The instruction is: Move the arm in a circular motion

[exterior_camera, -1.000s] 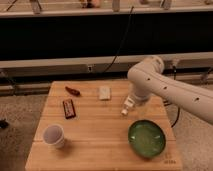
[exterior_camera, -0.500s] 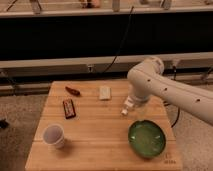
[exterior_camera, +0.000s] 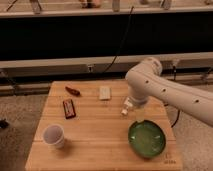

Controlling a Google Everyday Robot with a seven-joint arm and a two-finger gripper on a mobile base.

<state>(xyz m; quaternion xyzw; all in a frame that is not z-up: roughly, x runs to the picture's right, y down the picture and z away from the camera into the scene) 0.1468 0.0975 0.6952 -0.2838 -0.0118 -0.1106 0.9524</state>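
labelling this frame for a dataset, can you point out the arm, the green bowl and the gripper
arm (exterior_camera: 150,82), camera view, on the rounded elbow joint
green bowl (exterior_camera: 147,142), camera view, on its bare inside
gripper (exterior_camera: 127,109), camera view, on its tip, over the table (exterior_camera: 95,132), just up-left of the green bowl

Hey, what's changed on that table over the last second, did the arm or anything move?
Hardly anything. The arm may have eased a touch left; its gripper hangs over the table beside the far rim of the green bowl. Nothing grasped or released. Cup, snack bar, red item, white block and bowl stayed put.
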